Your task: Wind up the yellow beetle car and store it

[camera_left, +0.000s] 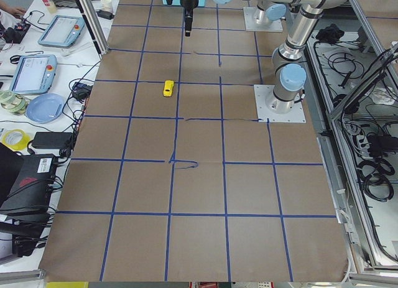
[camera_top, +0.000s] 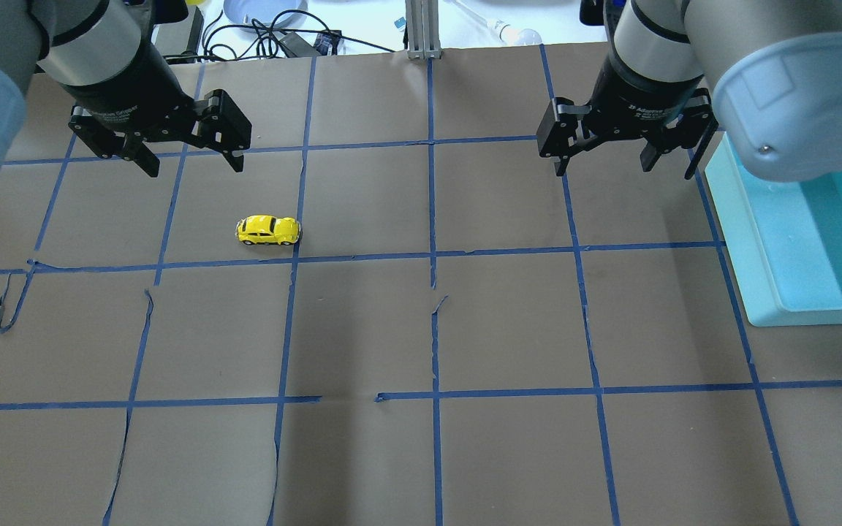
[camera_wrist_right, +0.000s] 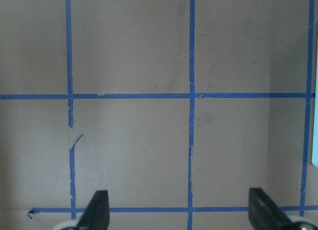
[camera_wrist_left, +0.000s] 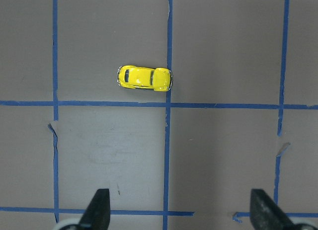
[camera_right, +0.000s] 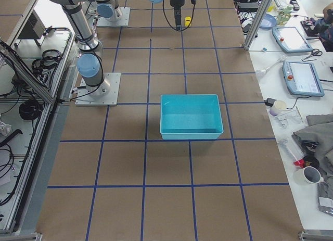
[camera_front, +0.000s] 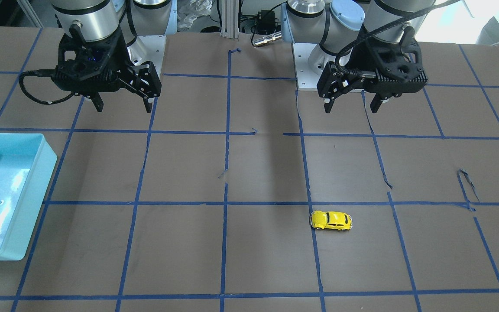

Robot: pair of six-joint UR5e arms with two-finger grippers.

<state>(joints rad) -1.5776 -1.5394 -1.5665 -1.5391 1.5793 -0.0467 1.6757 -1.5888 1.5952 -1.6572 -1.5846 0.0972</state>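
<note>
Resting on the table [camera_top: 509, 329], the yellow beetle car [camera_top: 268, 230] sits alone (beside blue tape [camera_top: 333, 257]). Left gripper [camera_top: 195, 168] and right gripper [camera_top: 602, 166] hang wide open, empty.

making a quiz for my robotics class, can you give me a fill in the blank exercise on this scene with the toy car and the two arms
1. The left pincer and the right pincer are both ____ and hold nothing.
2. The yellow beetle car lies on the robot's ____ side.
3. The teal bin sits on the robot's ____ side.
4. The car rests on its ____, not on its roof.

Missing words: open; left; right; wheels.
</note>
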